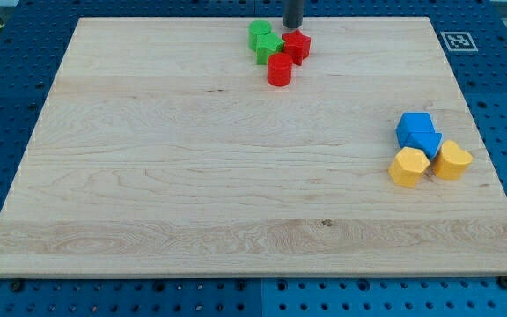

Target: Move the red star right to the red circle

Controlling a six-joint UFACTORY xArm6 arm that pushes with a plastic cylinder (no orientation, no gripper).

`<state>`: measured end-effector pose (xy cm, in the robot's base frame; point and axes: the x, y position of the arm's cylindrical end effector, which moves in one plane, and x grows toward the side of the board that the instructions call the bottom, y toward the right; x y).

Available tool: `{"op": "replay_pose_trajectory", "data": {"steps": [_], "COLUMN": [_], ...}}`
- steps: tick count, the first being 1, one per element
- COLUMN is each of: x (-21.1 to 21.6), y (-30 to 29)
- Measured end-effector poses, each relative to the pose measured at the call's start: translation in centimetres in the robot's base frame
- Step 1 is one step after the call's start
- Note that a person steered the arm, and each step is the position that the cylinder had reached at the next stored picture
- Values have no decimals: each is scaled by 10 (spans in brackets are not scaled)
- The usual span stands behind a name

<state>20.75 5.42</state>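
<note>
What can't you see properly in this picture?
- Rod: the view's top edge cuts it off; only my tip shows, above the red star.
- Green blocks: packed together, shapes unclear.
- Blue blocks: overlapping, shapes unclear.
- Red circle: whether it touches the star.

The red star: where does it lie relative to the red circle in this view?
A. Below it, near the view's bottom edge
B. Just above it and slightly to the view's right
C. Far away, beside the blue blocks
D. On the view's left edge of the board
B: the red star sits just above the red circle, slightly to the view's right, with my tip right above the star.
</note>
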Motion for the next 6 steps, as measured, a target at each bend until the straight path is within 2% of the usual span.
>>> {"op": "replay_pose_trajectory", "data": {"steps": [3, 6], "x": [60, 100], "y": [3, 76]}}
